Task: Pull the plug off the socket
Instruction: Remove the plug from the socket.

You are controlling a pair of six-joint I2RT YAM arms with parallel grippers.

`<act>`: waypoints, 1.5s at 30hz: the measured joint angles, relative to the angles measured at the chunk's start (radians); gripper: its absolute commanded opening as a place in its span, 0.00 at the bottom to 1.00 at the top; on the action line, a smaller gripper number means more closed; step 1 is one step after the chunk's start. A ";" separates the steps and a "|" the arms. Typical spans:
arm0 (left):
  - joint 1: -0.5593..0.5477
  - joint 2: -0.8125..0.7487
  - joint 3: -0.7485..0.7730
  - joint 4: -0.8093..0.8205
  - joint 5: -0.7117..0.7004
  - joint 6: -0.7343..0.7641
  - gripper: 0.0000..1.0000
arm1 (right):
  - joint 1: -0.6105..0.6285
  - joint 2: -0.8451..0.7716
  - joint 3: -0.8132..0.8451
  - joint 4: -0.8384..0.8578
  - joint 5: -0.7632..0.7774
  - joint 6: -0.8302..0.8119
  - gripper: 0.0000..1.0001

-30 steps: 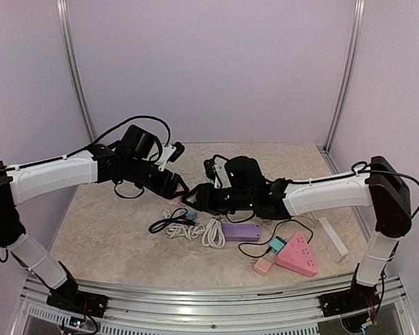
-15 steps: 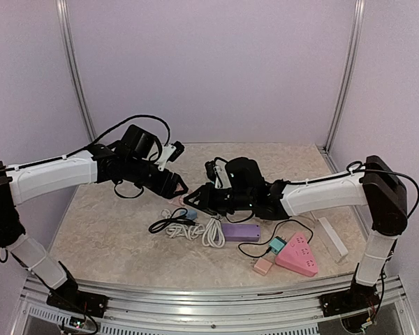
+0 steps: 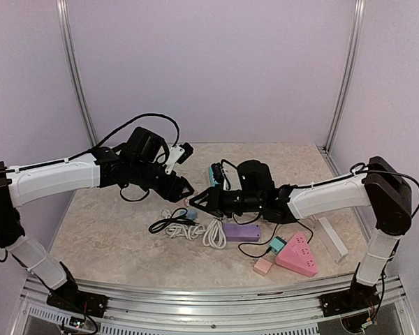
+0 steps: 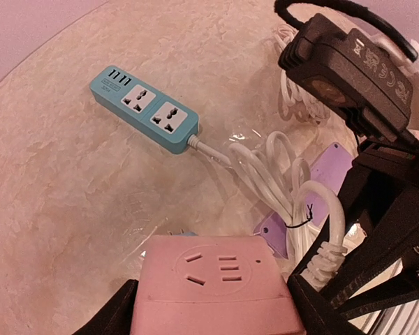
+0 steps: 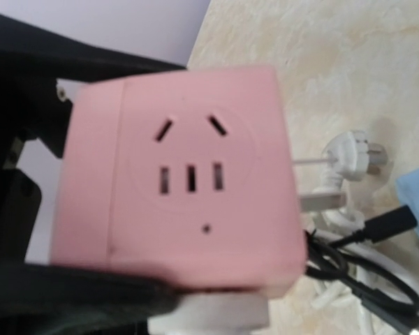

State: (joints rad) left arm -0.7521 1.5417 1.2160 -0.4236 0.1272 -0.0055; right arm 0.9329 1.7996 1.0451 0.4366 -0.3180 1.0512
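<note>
Nearest the arm bases, a pink triangular power strip (image 3: 298, 254) lay on the tabletop (image 3: 105, 237), with a small pink block (image 3: 263, 266) and a teal adapter (image 3: 277, 243) just beside it. Behind them lay a purple power strip (image 3: 240, 231), a coiled white cable (image 3: 213, 234) and a black cable (image 3: 169, 225). Past these, the left claw (image 3: 186, 188) was closed on a pink socket cube (image 4: 213, 279), one finger on each side, its holed face showing. The right claw (image 3: 197, 202) met the cube from the opposite side, gripping the end of a white cable. A white piece (image 5: 220, 311) showed under the cube, too blurred to name as the plug. Farther back lay a blue power strip (image 4: 145, 109).
</note>
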 measured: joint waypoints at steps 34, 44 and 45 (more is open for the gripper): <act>0.013 0.000 0.012 0.050 0.109 -0.032 0.00 | 0.055 -0.132 -0.031 -0.124 0.211 -0.106 0.00; -0.069 0.003 0.024 0.097 -0.040 0.037 0.00 | -0.027 -0.167 -0.042 -0.171 0.039 -0.172 0.00; -0.070 0.003 0.023 0.097 -0.040 0.037 0.00 | -0.027 -0.169 -0.042 -0.176 0.039 -0.175 0.00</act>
State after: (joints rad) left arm -0.8219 1.5444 1.2392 -0.3264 0.0868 0.0315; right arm 0.9062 1.6302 1.0027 0.2607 -0.2794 0.8761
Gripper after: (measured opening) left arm 0.640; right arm 0.183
